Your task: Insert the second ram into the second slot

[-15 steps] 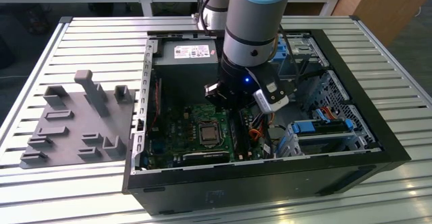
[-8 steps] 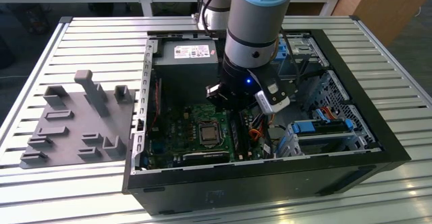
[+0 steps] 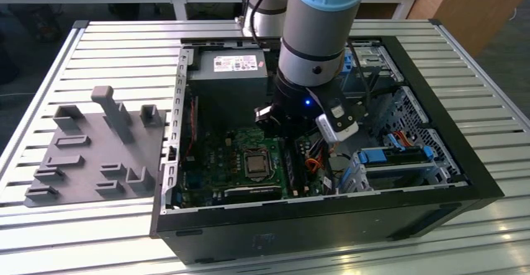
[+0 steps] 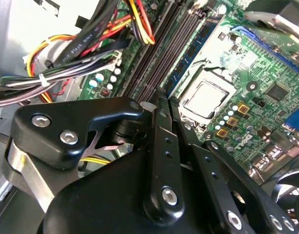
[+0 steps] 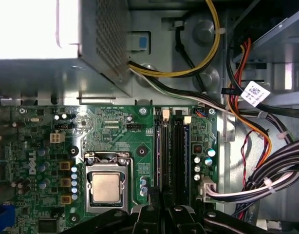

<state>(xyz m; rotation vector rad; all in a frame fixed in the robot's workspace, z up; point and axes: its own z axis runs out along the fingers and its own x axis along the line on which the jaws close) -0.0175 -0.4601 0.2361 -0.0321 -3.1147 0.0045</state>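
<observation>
Three views of one open computer case [image 3: 476, 182]. The exterior view alone shows the arm [image 3: 319, 39] reaching down into it, with a grey fixture [image 3: 83, 157] on the table at the exterior view's left. Both wrist views show the gripper [image 4: 161, 100] [image 5: 161, 204] with its fingers pressed together over the memory slots [image 5: 169, 151]. The case holds the motherboard [image 5: 115, 131], the processor socket [image 5: 106, 187] and bundled cables [image 4: 66, 58]. The second ram [image 4: 196, 46], a thin blue stick, appears to stand on edge among the slots, just ahead of the fingertips.
</observation>
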